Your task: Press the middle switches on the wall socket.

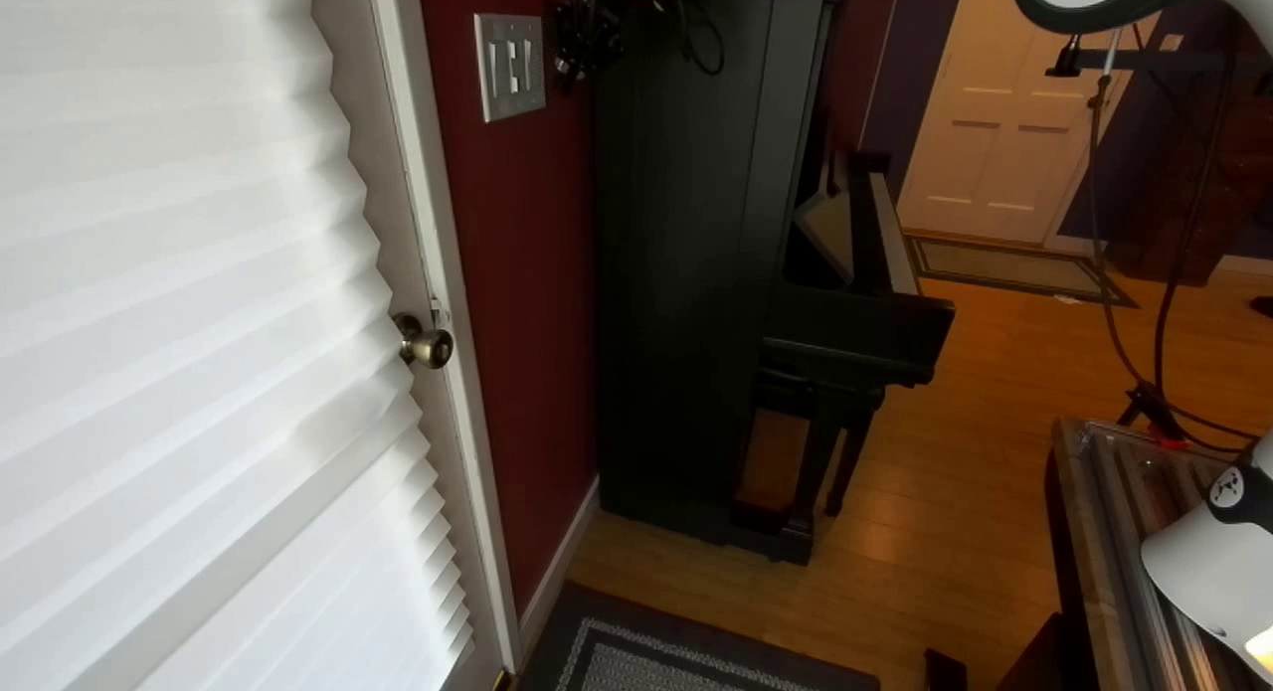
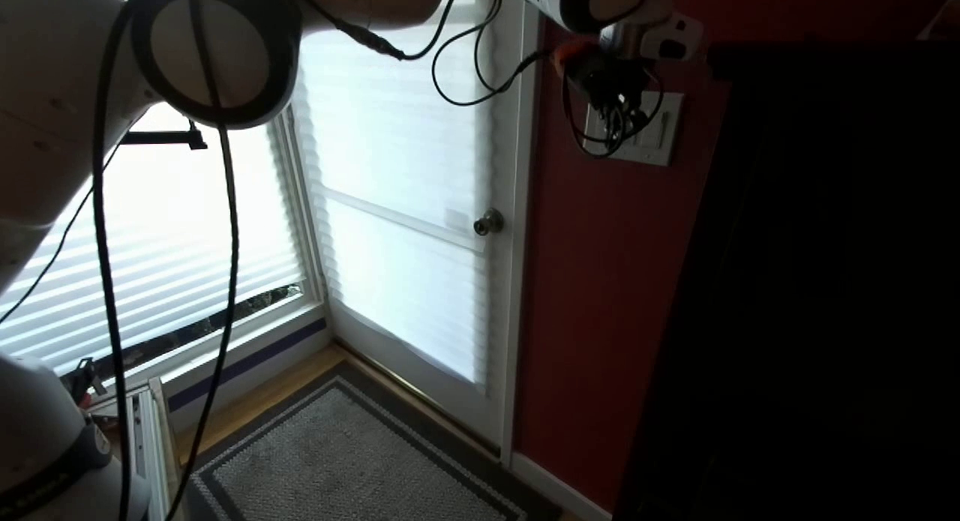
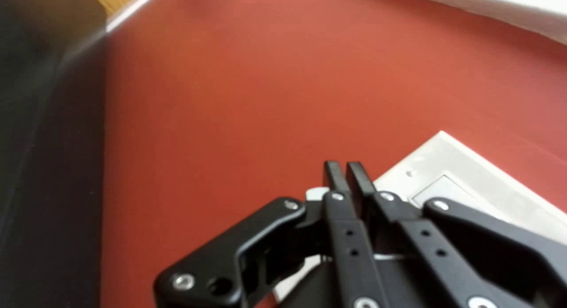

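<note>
The wall socket is a pale grey, white-rimmed plate on the red wall, seen in both exterior views [image 1: 533, 106] [image 2: 671, 148]. It also shows partly in the wrist view [image 3: 467, 166], tilted at the lower right. Its middle switches [image 1: 515, 68] are pale upright keys; in the wrist view the gripper hides most of the face, leaving one key [image 3: 447, 190] partly visible. My gripper [image 3: 343, 164] is nearly shut, with a narrow empty gap between the tips. It is close to the plate, right of it in an exterior view [image 1: 569, 70] and overlapping it in an exterior view [image 2: 616, 120]. Contact cannot be told.
A door with a white pleated blind [image 1: 179, 273] and brass doorknob [image 1: 428, 346] stands beside the wall plate. A black upright piano [image 1: 686, 273] stands close on its opposite side. Loose black cables [image 2: 465, 101] hang from the arm. A grey rug [image 2: 337, 446] lies below.
</note>
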